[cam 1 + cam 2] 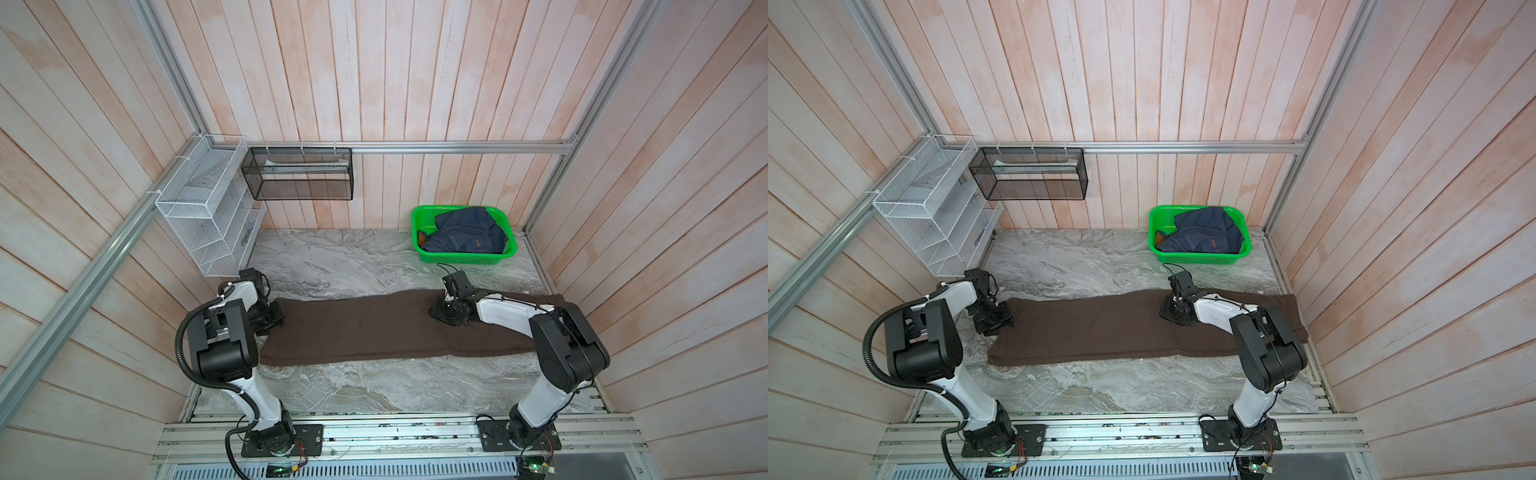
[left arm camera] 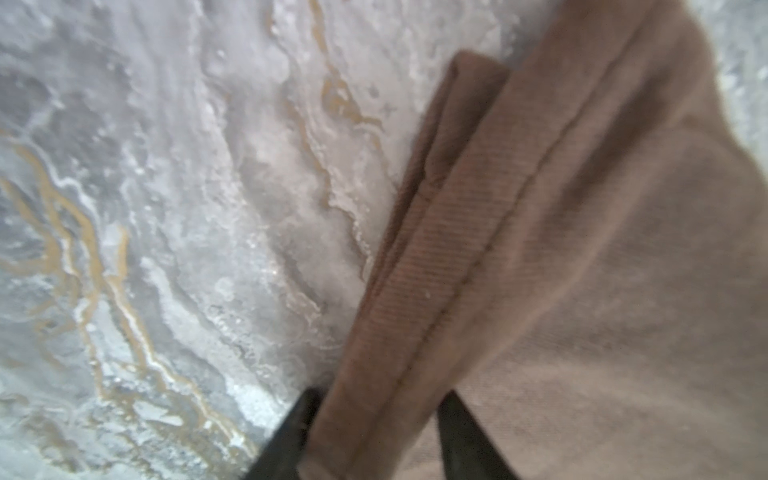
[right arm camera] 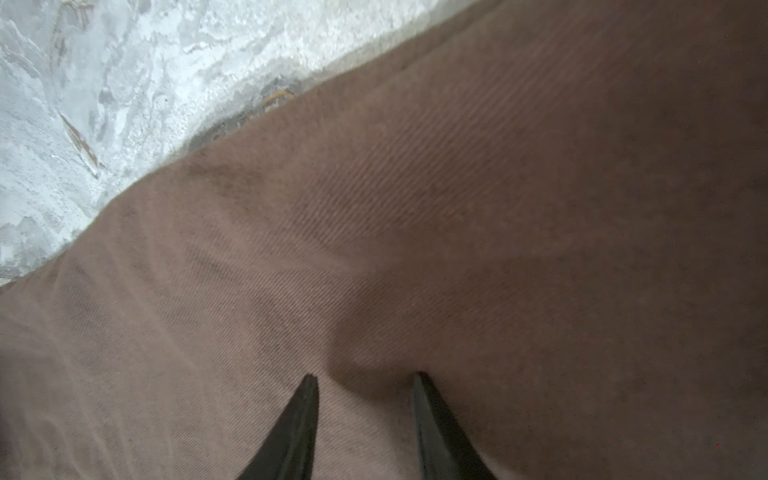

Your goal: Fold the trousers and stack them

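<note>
The right arm point(image 1: 561, 332) covers part of the trousers point(image 1: 365, 328), and the left end effector point(image 2: 381, 392) looks blurred.

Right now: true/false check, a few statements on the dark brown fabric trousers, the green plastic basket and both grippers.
1. The dark brown fabric trousers lie stretched as one long strip across the grey marble-patterned table. True.
2. The green plastic basket is empty. False: a navy denim garment lies in it.
3. The trousers' hem sits between the fingers of the left gripper. True.
4. The right gripper hovers over bare table. False: its tips are down on the trousers.
</note>
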